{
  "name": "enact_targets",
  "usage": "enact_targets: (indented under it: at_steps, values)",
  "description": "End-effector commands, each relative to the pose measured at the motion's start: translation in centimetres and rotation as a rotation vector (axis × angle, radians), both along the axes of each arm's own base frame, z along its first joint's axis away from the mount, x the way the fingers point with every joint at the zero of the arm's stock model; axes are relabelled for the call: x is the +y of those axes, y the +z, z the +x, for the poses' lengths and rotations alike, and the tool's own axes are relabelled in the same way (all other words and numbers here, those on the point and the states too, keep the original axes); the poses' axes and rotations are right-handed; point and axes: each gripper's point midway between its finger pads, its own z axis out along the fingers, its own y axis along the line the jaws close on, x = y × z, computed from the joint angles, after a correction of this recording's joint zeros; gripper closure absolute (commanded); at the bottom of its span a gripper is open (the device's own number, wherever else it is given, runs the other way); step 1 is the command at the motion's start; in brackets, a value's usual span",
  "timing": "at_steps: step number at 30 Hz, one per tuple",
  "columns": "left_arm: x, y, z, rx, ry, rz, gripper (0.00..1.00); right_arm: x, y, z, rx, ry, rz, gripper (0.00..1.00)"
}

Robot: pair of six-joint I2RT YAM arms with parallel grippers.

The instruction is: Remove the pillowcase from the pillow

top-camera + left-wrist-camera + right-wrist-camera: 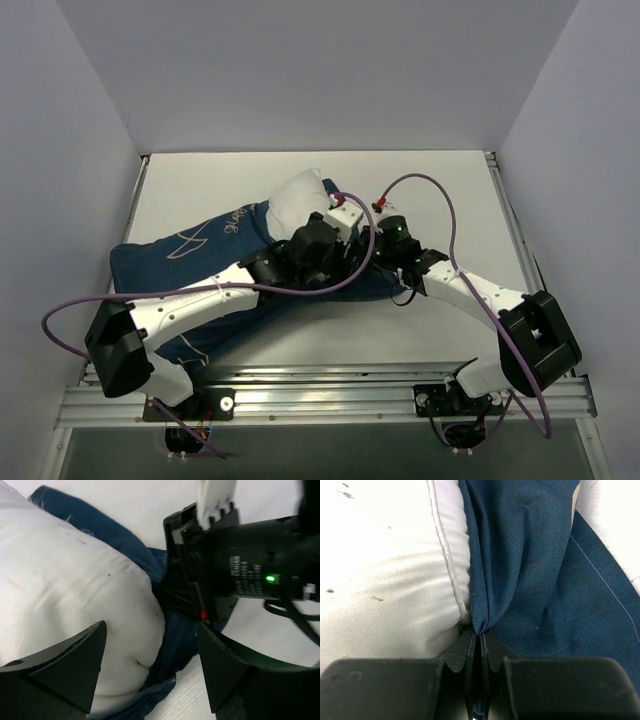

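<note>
At the bottom of the top view, a ribbed metal rail carries two white-and-black arms. Mid-frame, the right gripper is pressed together on a fold of the pillowcase, a matte navy weave. The left gripper stands spread over the one plump white pillow. The pillowcase sprawls left of centre, with the pillow bulging from its upper right end. Beyond lie a smooth white table and three pale walls.
</note>
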Motion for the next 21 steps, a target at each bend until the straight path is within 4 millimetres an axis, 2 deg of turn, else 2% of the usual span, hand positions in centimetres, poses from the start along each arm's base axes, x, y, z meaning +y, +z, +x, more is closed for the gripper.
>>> enact_targets:
  at_steps: [1,5,6,8,12,13,15,17,18,20,21]
  values:
    - [0.1,-0.8,2.4,-0.059,0.106,0.027,0.19,0.2,2.6,0.6,-0.060,0.014,0.022,1.00]
    - [0.6,-3.4,4.1,-0.073,0.174,0.128,0.15,0.2,2.6,0.4,-0.058,0.017,0.027,1.00]
    - [0.6,-4.6,4.4,-0.060,0.183,0.155,0.14,0.2,3.0,0.3,-0.066,0.016,0.034,1.00]
    - [0.6,-5.8,4.6,-0.041,0.186,0.179,0.12,0.2,3.0,0.1,-0.067,0.017,0.038,1.00]
    - [1.4,-9.9,4.7,0.032,0.220,0.254,0.10,0.0,3.7,0.0,-0.082,0.012,0.045,1.00]
    - [1.7,-10.7,4.6,0.048,0.230,0.272,0.10,-0.1,3.7,-0.1,-0.083,0.013,0.042,1.00]
    - [2.4,-12.4,4.4,0.080,0.258,0.292,0.16,-0.1,4.0,-0.1,-0.089,0.014,0.044,1.00]
    - [3.2,-13.4,4.6,0.103,0.288,0.300,0.28,-0.1,4.2,-0.1,-0.094,0.014,0.047,1.00]
    - [3.5,-13.8,4.7,0.108,0.295,0.301,0.44,-0.1,4.3,-0.1,-0.096,0.014,0.047,1.00]
    - [3.9,-13.8,4.9,0.114,0.310,0.291,0.65,-0.1,4.3,-0.2,-0.096,0.012,0.047,1.00]
    - [3.9,-13.6,5.0,0.114,0.314,0.283,0.89,-0.2,4.1,-0.2,-0.094,0.010,0.044,1.00]
